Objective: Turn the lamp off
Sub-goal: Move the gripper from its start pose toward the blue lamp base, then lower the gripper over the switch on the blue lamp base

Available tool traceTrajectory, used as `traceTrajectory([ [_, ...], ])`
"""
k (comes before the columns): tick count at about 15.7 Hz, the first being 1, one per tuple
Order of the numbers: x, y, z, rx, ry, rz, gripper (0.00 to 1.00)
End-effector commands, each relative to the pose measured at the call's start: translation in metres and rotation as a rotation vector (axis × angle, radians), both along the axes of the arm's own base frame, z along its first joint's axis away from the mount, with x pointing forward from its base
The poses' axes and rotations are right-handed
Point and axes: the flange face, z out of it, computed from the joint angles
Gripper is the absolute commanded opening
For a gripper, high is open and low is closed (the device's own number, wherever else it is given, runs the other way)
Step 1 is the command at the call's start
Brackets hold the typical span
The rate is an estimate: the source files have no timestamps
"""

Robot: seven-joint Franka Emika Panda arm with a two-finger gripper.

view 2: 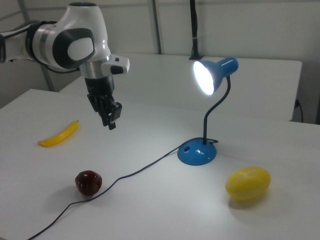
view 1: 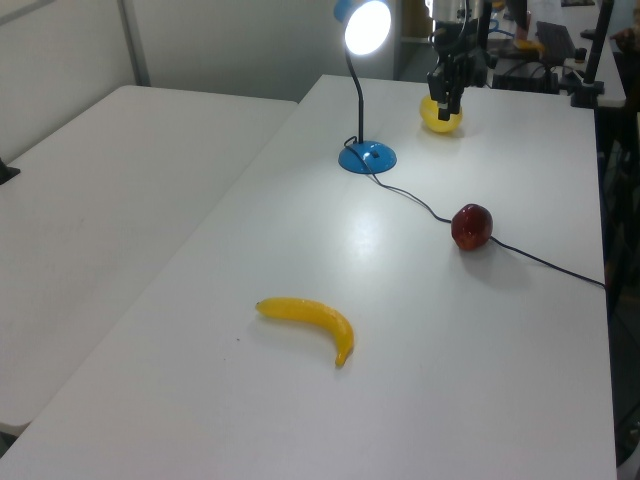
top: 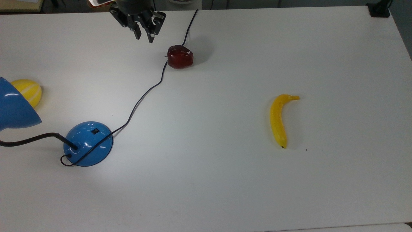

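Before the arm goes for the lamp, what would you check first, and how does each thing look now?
1. lamp lit, so the job remains: ok.
2. switch on the blue base, uncovered: ok.
3. gripper holds nothing: ok.
4. Fingers closed for pressing: not yet, still closing.
5. cord lies beside the direct route to the base: ok.
6. apple and lemon off the direct route: ok.
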Motion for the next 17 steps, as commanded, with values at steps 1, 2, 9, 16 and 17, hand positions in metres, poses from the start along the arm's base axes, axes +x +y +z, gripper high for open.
traceTrajectory([
  [1, 0.013, -0.024, 0.000, 0.036, -0.069, -0.050, 0.00],
  [2, 0.019, -0.029, -0.006, 0.046, -0.090, -0.067, 0.00],
  [9, 0.093, -0.101, -0.063, 0.005, -0.282, -0.317, 0.00],
  [16, 0.117, -0.144, -0.111, -0.043, -0.449, -0.415, 0.00],
  [17, 0.119, -0.146, -0.117, -0.045, -0.452, -0.416, 0.00],
])
